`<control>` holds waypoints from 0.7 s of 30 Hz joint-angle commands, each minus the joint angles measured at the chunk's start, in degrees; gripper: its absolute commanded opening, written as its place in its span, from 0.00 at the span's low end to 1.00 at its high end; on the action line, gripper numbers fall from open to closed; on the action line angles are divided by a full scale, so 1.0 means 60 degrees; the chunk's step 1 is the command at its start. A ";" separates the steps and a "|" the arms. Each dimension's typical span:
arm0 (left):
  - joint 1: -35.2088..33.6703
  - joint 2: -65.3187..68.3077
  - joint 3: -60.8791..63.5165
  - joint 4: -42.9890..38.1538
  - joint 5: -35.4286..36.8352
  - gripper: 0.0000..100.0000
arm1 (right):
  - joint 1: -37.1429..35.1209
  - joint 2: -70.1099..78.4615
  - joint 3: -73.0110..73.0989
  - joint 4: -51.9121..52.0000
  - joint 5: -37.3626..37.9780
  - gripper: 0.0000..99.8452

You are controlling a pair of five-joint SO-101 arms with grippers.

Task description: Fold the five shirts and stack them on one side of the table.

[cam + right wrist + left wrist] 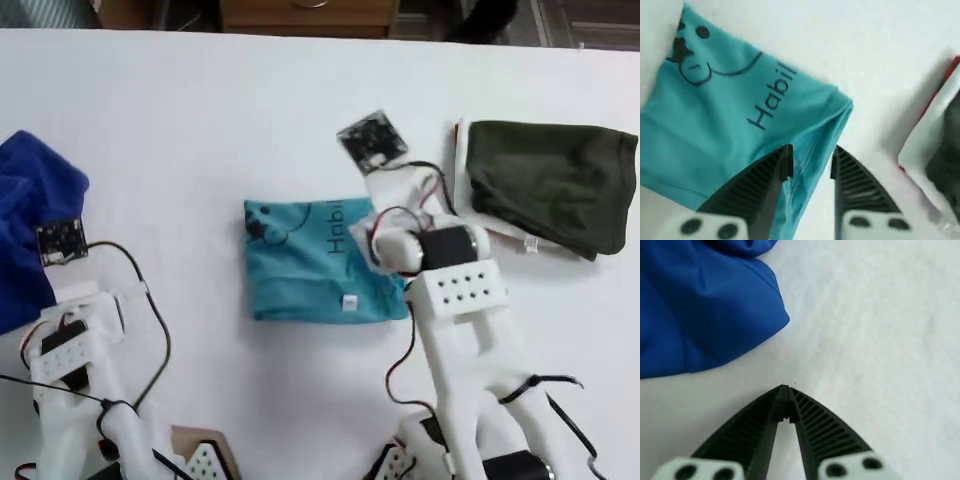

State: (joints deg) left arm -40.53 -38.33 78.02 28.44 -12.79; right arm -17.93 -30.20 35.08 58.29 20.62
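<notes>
A folded teal shirt (310,265) with a printed face lies mid-table. My right gripper (811,161) is open just above its right-hand edge, and the folded hem of the teal shirt (740,110) runs between the two fingers. A dark green shirt (555,185) lies folded on a white shirt (462,170) at the right side, with a red edge (953,70) showing underneath. A crumpled blue shirt (30,215) sits at the left edge. My left gripper (785,392) is shut on nothing, low over bare table beside the blue shirt (700,305).
The white table (200,120) has wide free room at the back and between the blue and teal shirts. Cables trail from both arms near the front edge. A wooden cabinet (310,15) stands beyond the far edge.
</notes>
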 commanded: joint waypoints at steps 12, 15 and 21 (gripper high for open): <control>0.0205 -0.0205 -0.0037 -0.0161 0.0073 0.03 | 0.1429 0.4842 -0.0791 -0.1516 0.0132 0.02; 0.0205 -0.0205 -0.0037 -0.0161 0.0073 0.03 | 0.2161 0.4901 -0.1201 -0.1326 0.0147 0.02; 0.0205 -0.0205 -0.0037 -0.0161 0.0073 0.03 | 0.2278 0.4872 -0.1495 -0.1297 0.0147 0.02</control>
State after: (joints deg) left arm -40.53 -38.33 78.02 28.44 -12.79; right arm -4.13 -0.57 28.92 50.11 21.05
